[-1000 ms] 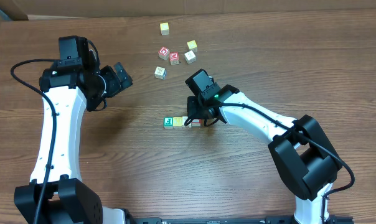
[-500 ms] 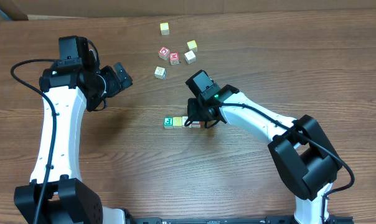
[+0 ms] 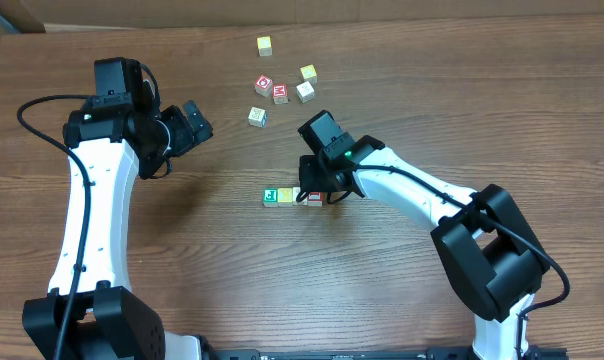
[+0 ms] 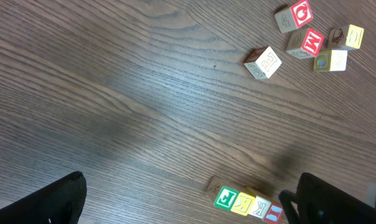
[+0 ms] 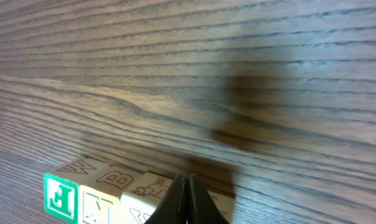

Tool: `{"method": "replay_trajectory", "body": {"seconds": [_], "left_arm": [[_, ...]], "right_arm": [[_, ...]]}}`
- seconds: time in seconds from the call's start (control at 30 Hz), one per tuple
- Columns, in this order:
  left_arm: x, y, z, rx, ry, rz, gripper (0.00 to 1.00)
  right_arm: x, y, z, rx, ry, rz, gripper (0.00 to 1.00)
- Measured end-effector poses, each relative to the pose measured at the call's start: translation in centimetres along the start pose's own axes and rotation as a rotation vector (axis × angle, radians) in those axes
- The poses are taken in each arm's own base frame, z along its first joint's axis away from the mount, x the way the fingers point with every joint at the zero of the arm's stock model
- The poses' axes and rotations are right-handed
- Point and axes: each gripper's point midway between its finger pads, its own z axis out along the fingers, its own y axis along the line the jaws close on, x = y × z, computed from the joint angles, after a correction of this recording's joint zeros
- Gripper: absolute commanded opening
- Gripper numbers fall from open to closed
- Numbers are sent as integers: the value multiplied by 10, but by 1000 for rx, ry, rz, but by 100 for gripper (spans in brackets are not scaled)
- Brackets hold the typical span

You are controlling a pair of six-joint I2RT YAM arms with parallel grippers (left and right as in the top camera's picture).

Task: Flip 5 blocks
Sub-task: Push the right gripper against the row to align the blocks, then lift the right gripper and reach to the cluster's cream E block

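A short row of blocks lies mid-table: green (image 3: 270, 196), yellow (image 3: 284, 195), cream (image 3: 298, 194), then a red-framed "I" (image 3: 314, 199). The left wrist view shows the same row, green (image 4: 225, 197) to red "I" (image 4: 273, 214). A whitish block (image 3: 257, 116) sits apart, farther back. My right gripper (image 3: 319, 190) is shut and empty. Its tips (image 5: 188, 198) press down at the row's right end, over the cream block (image 5: 144, 196), and they leave the red one in view. My left gripper (image 3: 197, 120) hovers open, high and to the left of the row.
Red-lettered cubes "Q" (image 3: 264, 84) and "M" (image 3: 280, 94) lie at the back with two pale cubes (image 3: 306, 82) beside them. A lone pale-yellow cube (image 3: 265, 45) sits farther back. The table's far edge runs along the top.
My right gripper has crept slightly left at the row's right end. The left arm and the other cubes have not moved.
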Motion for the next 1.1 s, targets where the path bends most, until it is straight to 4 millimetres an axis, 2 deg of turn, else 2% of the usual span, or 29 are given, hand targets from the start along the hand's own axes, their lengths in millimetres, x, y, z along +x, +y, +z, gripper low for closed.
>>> {"method": "replay_trajectory", "body": {"seconds": [0.17,0.23,0.27,0.4,0.67,0.8,0.9,1.03,1.1], "left_arm": [[0,0,0,0,0,0,100],[0,0,0,0,-1,0,100],[0,0,0,0,-1,0,100],[0,0,0,0,-1,0,100],[0,0,0,0,-1,0,100],[0,0,0,0,0,0,100],[0,0,0,0,0,0,100],[0,0,0,0,0,0,100],[0,0,0,0,0,0,100]], "right_arm": [[-23,-2,-12,-22,-40,27,5],[-28,-2,-19,-38,-50,48,15],[-29,-1,-21,-45,-51,56,16],[-23,-1,-24,-49,-20,71,28],[-12,6,-25,-90,36,71,32],[-10,7,-39,-95,97,95,33],[-31,13,-62,-114,77,106,38],[-78,37,-107,-184,-43,68,39],[-96,49,-125,-217,-103,50,40]]}}
